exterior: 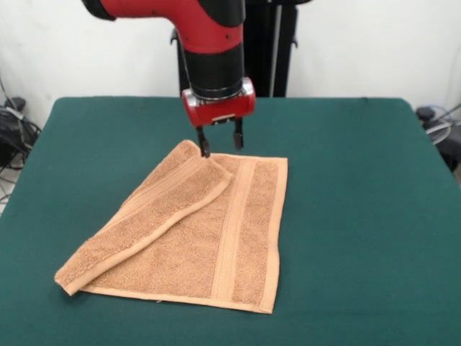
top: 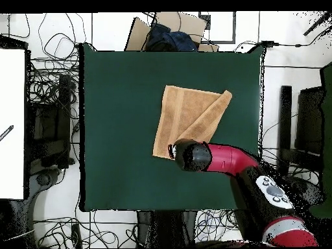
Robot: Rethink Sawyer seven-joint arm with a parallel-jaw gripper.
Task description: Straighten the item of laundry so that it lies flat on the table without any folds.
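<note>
The peach-orange towel (exterior: 216,245) lies on the dark green table (exterior: 360,216), right of centre in the overhead view (top: 181,117). One side is folded over diagonally as a long flap (exterior: 148,220), which also shows in the overhead view (top: 214,113). My gripper (exterior: 220,148) hangs over the towel's far edge, open and empty. One fingertip (exterior: 204,150) is at the flap's far corner. In the overhead view the arm's end (top: 189,155) hides the gripper and the towel's near corner.
Cables lie off the table's left edge (exterior: 11,130) and around it in the overhead view. A cardboard box with dark cloth (top: 170,32) stands beyond the far edge. A white board (top: 11,123) lies off to the left.
</note>
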